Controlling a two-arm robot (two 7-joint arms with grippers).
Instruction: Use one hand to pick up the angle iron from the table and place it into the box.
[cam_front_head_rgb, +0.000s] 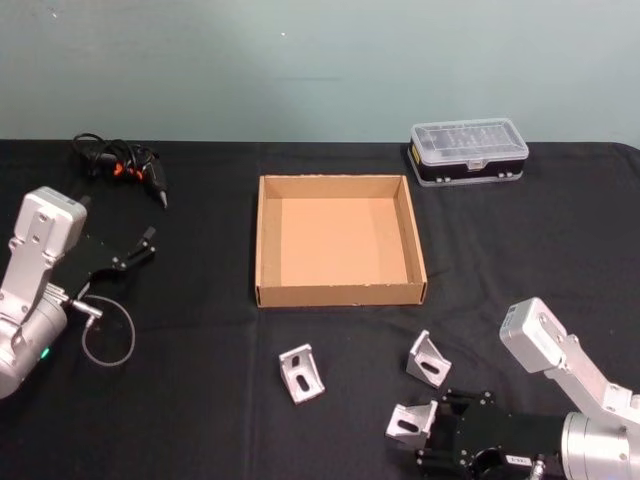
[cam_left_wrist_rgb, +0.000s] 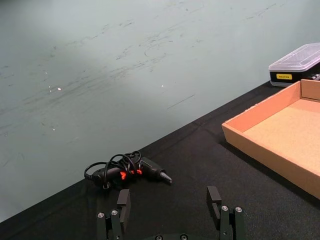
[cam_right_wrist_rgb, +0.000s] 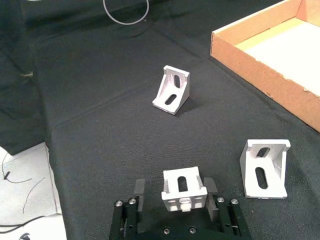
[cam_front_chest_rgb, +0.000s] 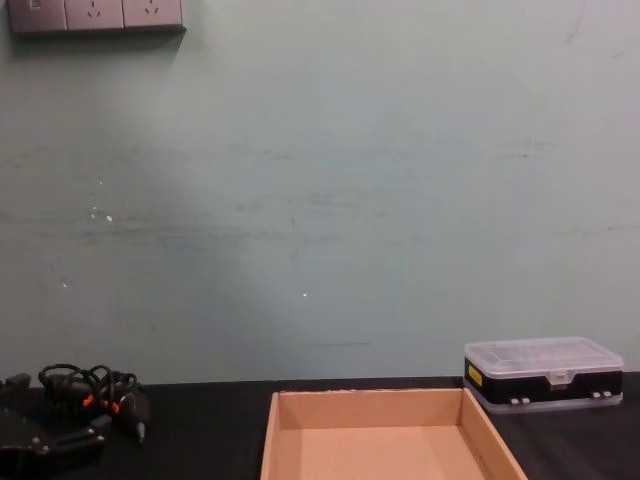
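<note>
Silver angle iron (cam_front_head_rgb: 408, 422) sits at the front of the right gripper (cam_front_head_rgb: 428, 432); clamped or not, I cannot tell. The box (cam_front_head_rgb: 268, 240) lies well ahead of it. A loose or off-centre hold could drop it short, onto the spare iron (cam_front_head_rgb: 428, 358) just ahead; the left gripper (cam_front_head_rgb: 140, 248) idles wide apart.

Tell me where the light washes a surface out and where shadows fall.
Right wrist view: the box floor is washed out nearly white; the far angle iron casts a soft shadow on the table. Head view: even light, only faint shadows around the box.
</note>
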